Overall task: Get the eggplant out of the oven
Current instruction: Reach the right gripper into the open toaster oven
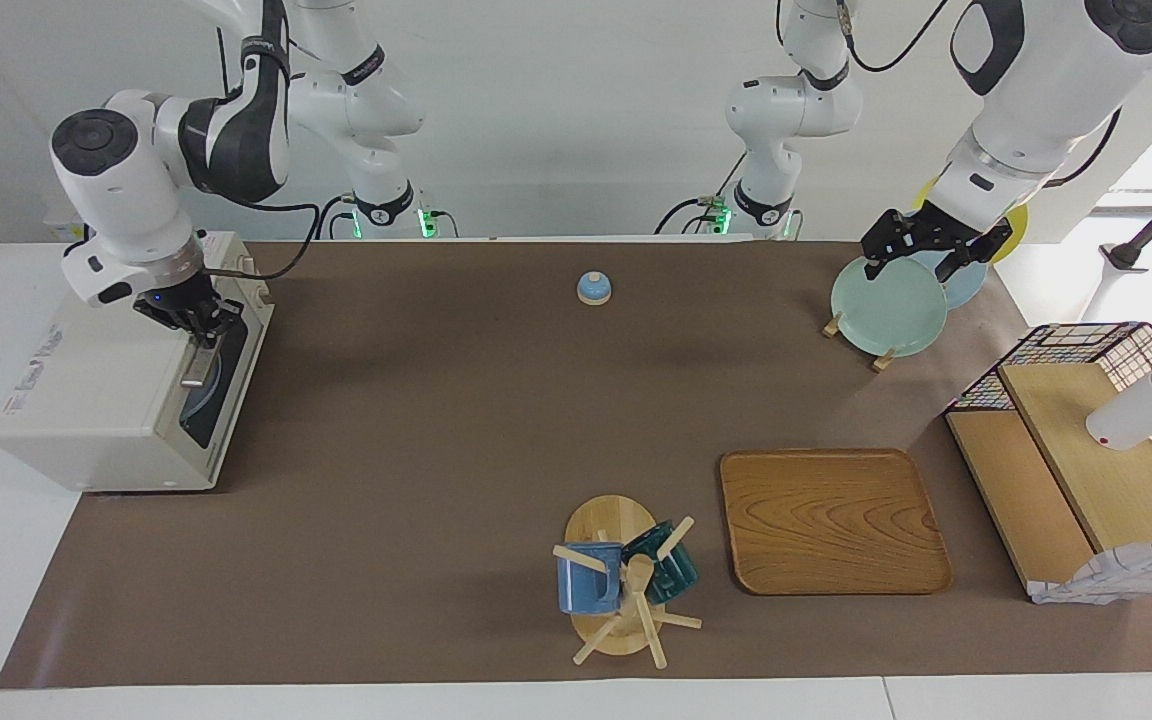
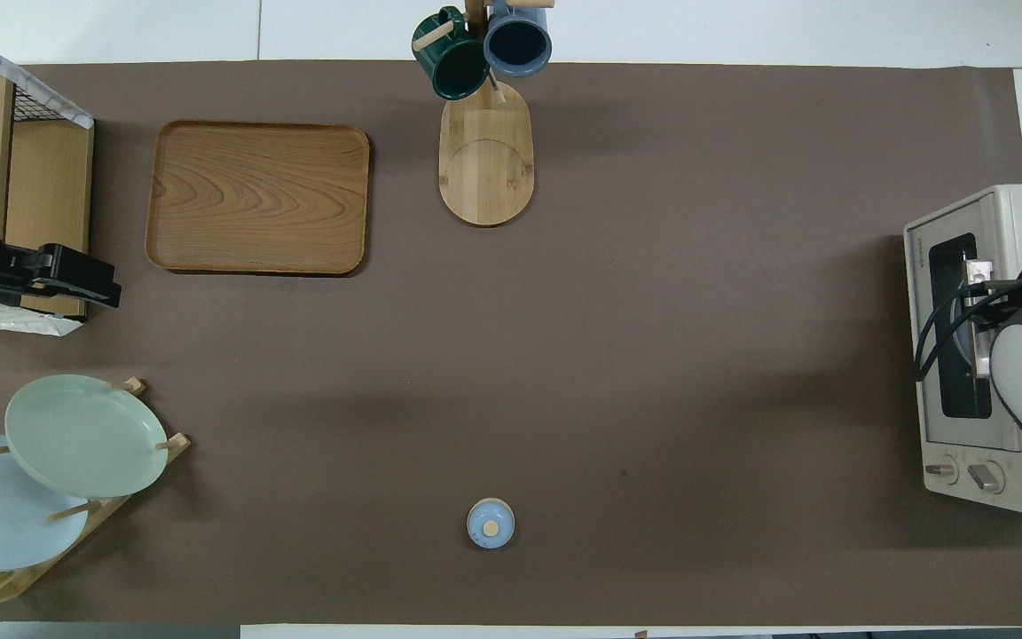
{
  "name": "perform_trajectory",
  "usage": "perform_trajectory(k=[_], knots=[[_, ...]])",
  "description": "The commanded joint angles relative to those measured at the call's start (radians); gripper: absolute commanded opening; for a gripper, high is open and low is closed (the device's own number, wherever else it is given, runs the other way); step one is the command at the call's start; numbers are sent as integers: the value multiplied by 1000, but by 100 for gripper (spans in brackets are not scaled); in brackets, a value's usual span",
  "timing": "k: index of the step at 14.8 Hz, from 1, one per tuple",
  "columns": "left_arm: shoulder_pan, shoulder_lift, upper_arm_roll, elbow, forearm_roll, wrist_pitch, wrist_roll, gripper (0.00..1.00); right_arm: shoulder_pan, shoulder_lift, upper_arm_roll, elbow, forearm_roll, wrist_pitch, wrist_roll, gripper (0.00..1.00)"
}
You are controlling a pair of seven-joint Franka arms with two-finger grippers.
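The oven sits at the right arm's end of the table, door shut, and there is printed lettering on its top and a dark brand line along the upper edge of its front, but none of it can be read. The right gripper is right down at the top of the oven's front, at the metal handle, fingers pointing down; whether they are closed on the handle or merely beside it cannot be told, and in the overhead view the arm and its cables cover that spot. The eggplant does not show anywhere; only a dark window with a pale blue curve inside it is visible in the door, so what the oven holds stays hidden. The 2 knobs sit at the end of the front nearer to the robots. The left gripper hangs near the plate rack at the left arm's end, fingers spread apart, holding nothing, waiting. Also on the table: a wooden tray, a mug tree with 2 mugs, cut off at the frame edge in the overhead view, and a small blue bell.
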Motion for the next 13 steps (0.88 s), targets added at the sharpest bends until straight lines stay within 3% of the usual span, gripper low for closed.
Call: perform_trajectory(k=[1,7,13], knots=[[13,-25,-8,-28,20,7,8,100,-7,-18,5,-82,-23,62,2,0],[13,-25,-8,-28,20,7,7,100,82,5,8,-131,30,165,17,0],[13,-25,-8,-28,20,12,7,100,131,75,11,-208,35,373,28,0]])
